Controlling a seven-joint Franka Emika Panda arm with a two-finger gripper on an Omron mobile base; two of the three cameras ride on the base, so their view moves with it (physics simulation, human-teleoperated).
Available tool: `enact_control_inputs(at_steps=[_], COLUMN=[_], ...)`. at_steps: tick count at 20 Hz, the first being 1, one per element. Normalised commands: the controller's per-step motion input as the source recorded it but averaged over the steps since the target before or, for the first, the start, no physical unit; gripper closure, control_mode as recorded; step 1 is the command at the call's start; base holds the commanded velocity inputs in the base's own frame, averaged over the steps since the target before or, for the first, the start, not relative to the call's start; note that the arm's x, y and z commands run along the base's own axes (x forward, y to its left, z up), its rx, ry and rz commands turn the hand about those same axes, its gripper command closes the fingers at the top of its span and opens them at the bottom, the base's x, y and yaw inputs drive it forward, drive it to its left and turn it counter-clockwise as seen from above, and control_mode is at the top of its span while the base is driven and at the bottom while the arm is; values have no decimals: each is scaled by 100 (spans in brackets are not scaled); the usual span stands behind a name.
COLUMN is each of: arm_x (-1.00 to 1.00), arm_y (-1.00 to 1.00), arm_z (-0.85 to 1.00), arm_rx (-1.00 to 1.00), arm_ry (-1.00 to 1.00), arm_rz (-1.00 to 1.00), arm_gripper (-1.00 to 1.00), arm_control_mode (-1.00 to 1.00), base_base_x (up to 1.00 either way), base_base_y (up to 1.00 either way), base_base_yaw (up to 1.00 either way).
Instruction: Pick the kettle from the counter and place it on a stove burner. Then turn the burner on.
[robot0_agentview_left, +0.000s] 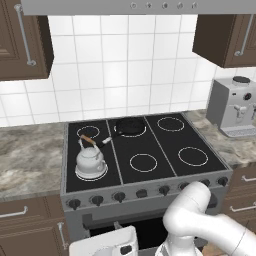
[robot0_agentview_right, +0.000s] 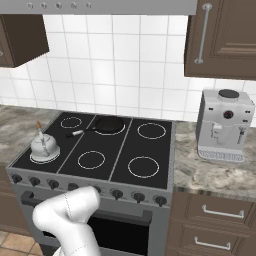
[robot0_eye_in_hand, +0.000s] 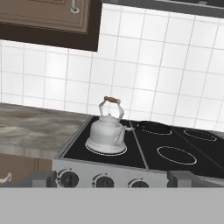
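**Kettle seated on the front-left burner**

The mottled grey-brown stone counter (robot0_agentview_left: 30, 155) runs on both sides of the black glass cooktop (robot0_agentview_left: 150, 145), which is marked with thin white circles. To its right stands a boxy silver coffee machine (robot0_agentview_right: 223, 125), set near the tiled wall. A black frying pan (robot0_agentview_left: 130, 125) rests on a rear middle ring, its handle pointing toward the front left.

The small squat silver-grey kettle (robot0_agentview_left: 90, 161) stands upright on the white-ringed stove burner (robot0_agentview_left: 91, 175) at the front left, its base inside the outline. Its domed lid carries an arched brown wooden handle, and a short spout points toward the front right. It sits close to the cooktop's left edge and above the row of dark round knobs (robot0_agentview_left: 119, 196); the middle and right front rings lie bare.

The gripper (robot0_eye_in_hand: 112, 179) hangs low before the knobs, its jaws spread wide and holding nothing.
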Motion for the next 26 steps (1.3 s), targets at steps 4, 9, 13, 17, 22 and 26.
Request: enact_control_inputs(at_steps=[4, 9, 13, 17, 22, 26], arm_x=[39, 37, 39, 44, 41, 34], arm_y=[0, 0, 0, 0, 0, 9], arm_z=[-15, -20, -24, -27, -32, -37], arm_rx=[0, 0, 0, 0, 2, 5], arm_ry=[-1, -3, -4, -4, -4, -3], arm_rz=[0, 0, 0, 0, 0, 0], arm_gripper=[-100, -100, -100, -100, -100, -100], arm_control_mode=[-100, -100, -100, -100, -100, -100], base_base_x=[0, 0, 0, 0, 0, 0], base_base_y=[0, 0, 0, 0, 0, 0], base_base_yaw=[0, 0, 0, 0, 0, 0])
